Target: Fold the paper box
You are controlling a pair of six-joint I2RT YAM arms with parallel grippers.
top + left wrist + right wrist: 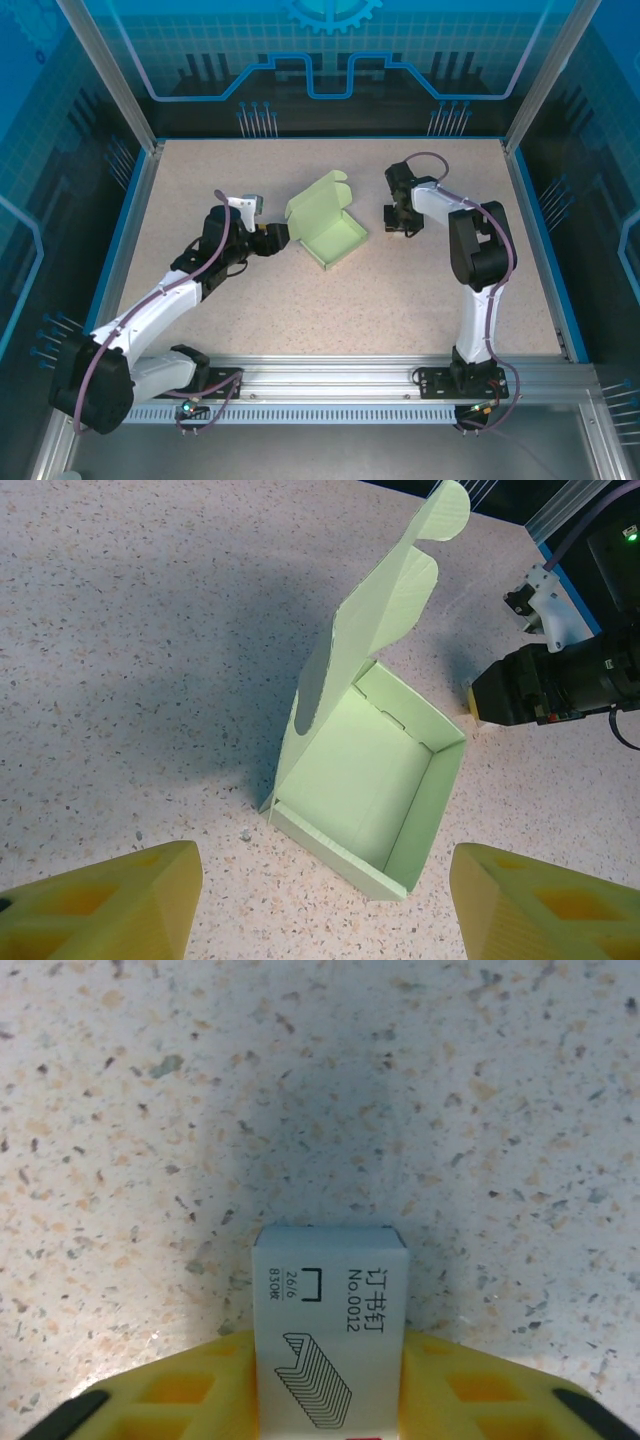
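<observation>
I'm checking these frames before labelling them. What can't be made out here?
Right wrist view: the staple box is cut off at the bottom edge, and the right claw covers its sides.
Left wrist view: the raised lid of the paper box hides the table behind it; the bottom edge cuts off the left claw.
Top view: the paper box's creases are too small.

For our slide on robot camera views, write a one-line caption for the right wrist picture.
Right claw pinching a small staple box, speckled table behind.
</observation>
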